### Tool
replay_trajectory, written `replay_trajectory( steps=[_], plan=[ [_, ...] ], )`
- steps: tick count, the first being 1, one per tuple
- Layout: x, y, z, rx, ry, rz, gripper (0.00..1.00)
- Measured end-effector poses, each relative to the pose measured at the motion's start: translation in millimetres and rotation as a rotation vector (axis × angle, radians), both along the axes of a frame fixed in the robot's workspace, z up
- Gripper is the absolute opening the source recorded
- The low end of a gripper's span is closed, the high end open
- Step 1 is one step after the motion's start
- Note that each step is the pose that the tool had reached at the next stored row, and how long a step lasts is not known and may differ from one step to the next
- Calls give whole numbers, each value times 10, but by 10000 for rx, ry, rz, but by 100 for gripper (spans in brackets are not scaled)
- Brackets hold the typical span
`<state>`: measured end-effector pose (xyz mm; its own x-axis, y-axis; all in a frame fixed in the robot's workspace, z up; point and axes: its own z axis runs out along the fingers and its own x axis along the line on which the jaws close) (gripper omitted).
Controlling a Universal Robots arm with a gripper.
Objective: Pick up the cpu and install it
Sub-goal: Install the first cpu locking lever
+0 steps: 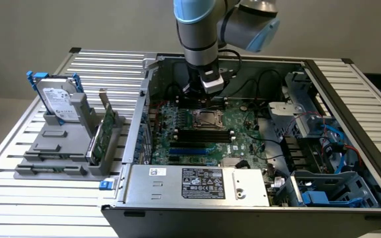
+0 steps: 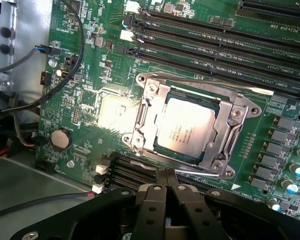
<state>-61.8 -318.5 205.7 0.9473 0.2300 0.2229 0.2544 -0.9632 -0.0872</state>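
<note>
The cpu (image 2: 185, 129) lies flat inside the square metal-framed socket (image 2: 235, 120) on the green motherboard (image 2: 80, 85), its silver top facing up. My gripper (image 2: 166, 172) is shut with nothing between its fingers, hovering just off one edge of the socket and apart from the chip. In the exterior view the arm reaches down into the open computer case, and the gripper (image 1: 200, 99) hangs just behind the socket and the cpu (image 1: 210, 120).
Long memory slots (image 2: 215, 45) run beside the socket. Black cables (image 2: 65, 60) cross the board near the case wall. A power supply (image 1: 197, 183) fills the case front. On the exterior view's left, a grey stand (image 1: 58, 148) holds a hard drive (image 1: 58, 101) and a card (image 1: 105, 131).
</note>
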Motion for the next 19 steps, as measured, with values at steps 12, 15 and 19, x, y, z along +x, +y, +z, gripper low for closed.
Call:
replay_trajectory(
  steps=[12, 15, 19],
  plan=[
    [60, 1, -31, 3, -5, -234, 11],
    [60, 1, -43, 2, -4, -377, 11],
    [59, 6, -51, 2, -4, -597, 11]
  ],
)
